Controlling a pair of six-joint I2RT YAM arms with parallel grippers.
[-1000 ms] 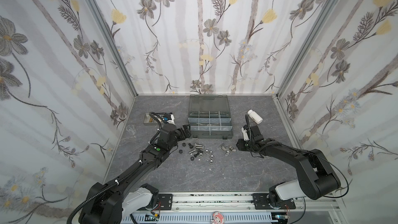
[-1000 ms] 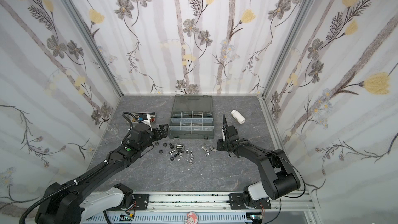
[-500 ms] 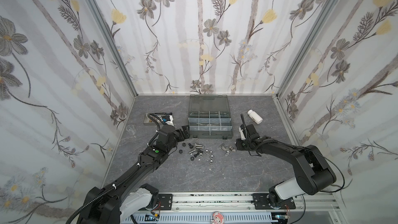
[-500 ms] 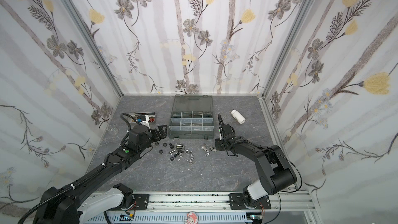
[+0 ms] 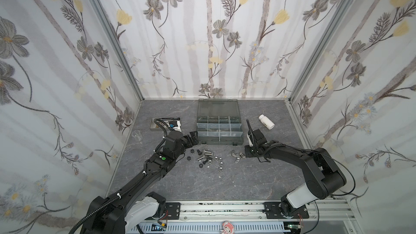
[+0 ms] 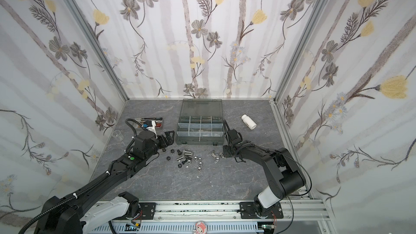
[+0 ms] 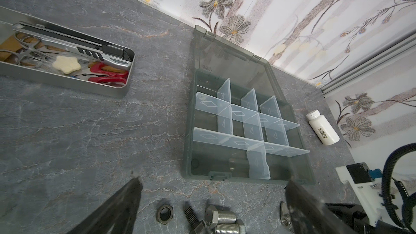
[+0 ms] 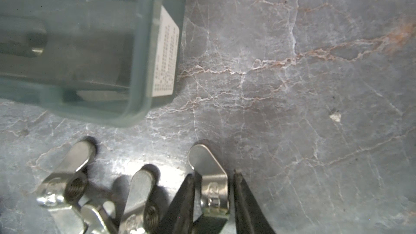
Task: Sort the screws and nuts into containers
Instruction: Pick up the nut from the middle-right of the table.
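Note:
Loose screws and nuts lie on the grey table in front of the organizer box, whose lid stands open over its divided containers. Silver hex screws, a black screw and a black hex nut lie below my left gripper, which hangs wide open near the box's front left corner. My right gripper is low at the table. Its fingers closely straddle one silver wing nut, with a thin gap still showing. Three more wing nuts lie beside it.
A steel tray with a cutter and scissors sits at the back left. A white bottle lies right of the box. A small clear cup stands by the left wall. Silver rounded nuts are scattered mid-table.
My right gripper has slid left onto the wing nuts and its jaws have narrowed around one. The left gripper has edged slightly away from the box, still wide open.

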